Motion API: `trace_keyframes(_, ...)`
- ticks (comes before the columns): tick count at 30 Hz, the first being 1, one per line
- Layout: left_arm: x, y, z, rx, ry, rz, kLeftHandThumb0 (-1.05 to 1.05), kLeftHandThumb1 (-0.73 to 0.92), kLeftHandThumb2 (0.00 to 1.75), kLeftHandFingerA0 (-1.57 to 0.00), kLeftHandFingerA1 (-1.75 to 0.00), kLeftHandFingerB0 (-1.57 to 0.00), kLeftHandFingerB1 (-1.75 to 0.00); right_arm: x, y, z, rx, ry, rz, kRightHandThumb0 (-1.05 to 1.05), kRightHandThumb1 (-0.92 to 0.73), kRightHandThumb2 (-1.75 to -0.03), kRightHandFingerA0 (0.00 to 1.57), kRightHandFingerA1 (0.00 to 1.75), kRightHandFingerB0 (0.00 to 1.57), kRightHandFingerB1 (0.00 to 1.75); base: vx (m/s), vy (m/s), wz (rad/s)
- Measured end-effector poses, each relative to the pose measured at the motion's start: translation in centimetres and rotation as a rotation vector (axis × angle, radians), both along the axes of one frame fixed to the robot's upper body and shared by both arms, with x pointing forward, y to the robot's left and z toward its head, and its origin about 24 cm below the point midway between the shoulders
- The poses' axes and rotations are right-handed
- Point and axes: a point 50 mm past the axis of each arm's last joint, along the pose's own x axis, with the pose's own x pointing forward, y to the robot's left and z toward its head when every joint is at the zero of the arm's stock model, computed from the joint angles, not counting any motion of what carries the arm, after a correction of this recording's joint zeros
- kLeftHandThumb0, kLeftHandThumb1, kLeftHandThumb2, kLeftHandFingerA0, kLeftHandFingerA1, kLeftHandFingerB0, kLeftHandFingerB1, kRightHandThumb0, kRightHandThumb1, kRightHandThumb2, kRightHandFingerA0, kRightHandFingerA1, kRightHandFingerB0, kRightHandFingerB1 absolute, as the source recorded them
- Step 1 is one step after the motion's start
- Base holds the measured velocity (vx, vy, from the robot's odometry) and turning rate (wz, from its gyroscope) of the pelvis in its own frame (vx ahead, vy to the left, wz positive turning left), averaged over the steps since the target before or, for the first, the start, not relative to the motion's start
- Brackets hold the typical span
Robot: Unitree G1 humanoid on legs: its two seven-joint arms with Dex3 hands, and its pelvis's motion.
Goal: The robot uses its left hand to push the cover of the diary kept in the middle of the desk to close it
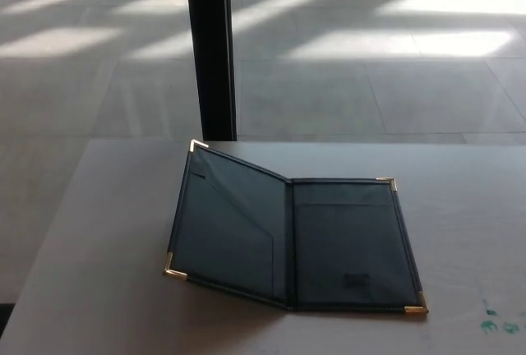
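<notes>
Nearest us, the desk [99,306] edge, pale and plain. Small green marks [500,322] at its near right corner; paint or ink, we cannot tell which.

The diary [292,236] lies mid-desk, open, dark inner faces up, gold corner caps. Its right half rests flat on the desk. Its left cover [230,223] stands tilted up off the surface, hinged at the spine, partway between flat and shut. Pockets show on both inner faces.

Neither hand is in view, so we cannot say whether either is spread or closed. No push on the cover is under way.

Risks as we judge them: the diary looks light and the desk smooth, so a push landing low on the cover or aimed along the desk could slide the whole book to the right instead of folding it. A push stopped short could let the cover fall back open.

Beyond the desk, a black post [210,47] rises from a tiled floor [370,59] striped with sunlight.
</notes>
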Motion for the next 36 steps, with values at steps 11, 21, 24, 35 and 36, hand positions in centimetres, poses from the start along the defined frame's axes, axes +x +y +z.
trace_keyframes(11,0.3,1.7,3.2,-0.057,-0.158,0.169,-0.74,0.92,0.71,-0.51,-0.47,-0.42,-0.43,0.0,-1.9,3.4,0.039,-0.198,-0.077,-1.03,-0.70,-0.97,0.92,0.78,0.69,0.57,0.00,0.000,0.00)
trace_keyframes(21,7.6,-4.0,10.2,-0.086,-0.455,0.013,-0.68,0.92,0.77,-0.38,-0.46,-0.30,-0.42,0.4,-1.9,3.7,0.066,-0.214,-0.073,-0.92,-0.69,-1.22,0.95,0.77,0.69,0.57,0.00,0.000,0.00)
trace_keyframes(24,10.4,-7.9,12.0,-0.151,-0.522,-0.100,-0.69,0.92,0.75,-0.41,-0.47,-0.32,-0.43,0.4,-1.9,3.7,0.071,-0.213,-0.077,-0.99,-0.74,-1.25,0.93,0.75,0.70,0.57,0.00,0.000,0.00)
trace_keyframes(35,14.1,-18.8,11.7,-0.361,-0.448,-0.319,-0.74,0.92,0.70,-0.38,-0.56,-0.31,-0.48,0.8,-1.7,3.6,0.094,-0.221,-0.080,-0.90,-0.67,-1.19,0.95,0.78,0.72,0.61,0.00,0.000,0.00)
trace_keyframes(36,14.1,-19.1,11.4,-0.371,-0.432,-0.314,-0.71,0.92,0.70,-0.41,-0.55,-0.35,-0.48,0.8,-1.7,3.6,0.094,-0.222,-0.080,-0.99,-0.91,-0.68,0.96,0.74,0.73,0.54,0.00,0.000,0.00)
